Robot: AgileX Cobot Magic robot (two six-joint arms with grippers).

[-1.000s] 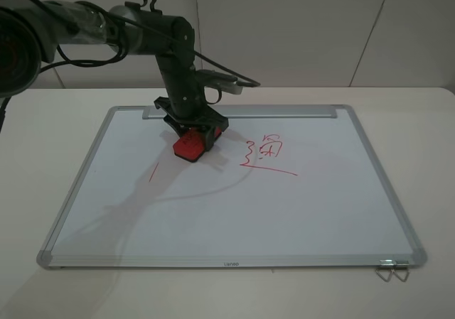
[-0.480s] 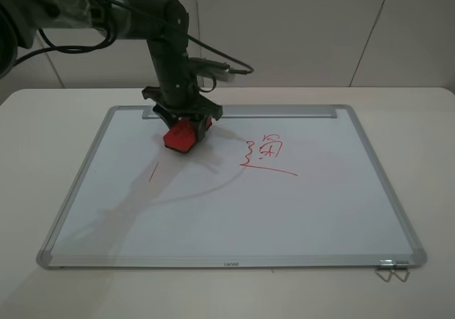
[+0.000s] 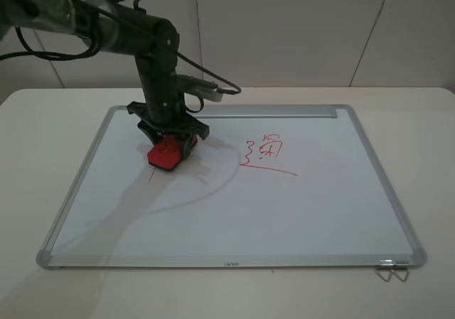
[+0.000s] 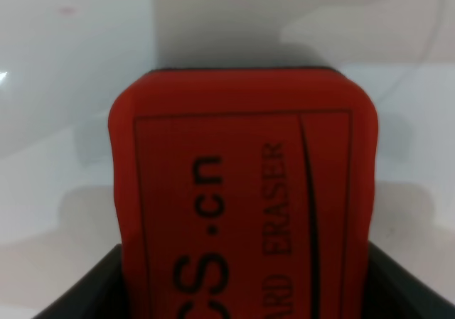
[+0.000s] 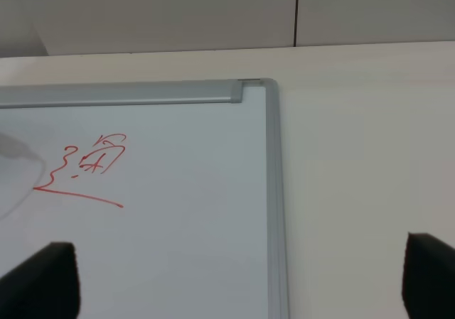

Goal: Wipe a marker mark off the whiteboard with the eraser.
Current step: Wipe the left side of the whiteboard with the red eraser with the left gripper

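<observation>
The whiteboard [image 3: 284,212] lies flat on the table. My left gripper [image 3: 169,143] is shut on the red eraser [image 3: 164,154], which is tilted down onto the board's left part. Of the marker mark only one thin slanting red stroke [image 3: 151,176] shows, its upper end at the eraser's front edge. The left wrist view is filled by the eraser [image 4: 242,191] between dark fingers [image 4: 78,294], with white board [image 4: 71,84] beyond. In the right wrist view my right gripper [image 5: 242,280] is open over the board's right edge [image 5: 272,191], holding nothing.
A second red scribble with a zigzag, a small box and an underline [image 3: 266,154] sits mid-board and also shows as the scribble [image 5: 89,170] in the right wrist view. A grey tray strip [image 3: 284,111] runs along the far edge. A metal binder clip [image 3: 392,270] lies at the near right corner.
My left gripper has carried the eraser leftward and slightly nearer across the board, from mid-board beside the zigzag scribble to the top of the lone red stroke.
</observation>
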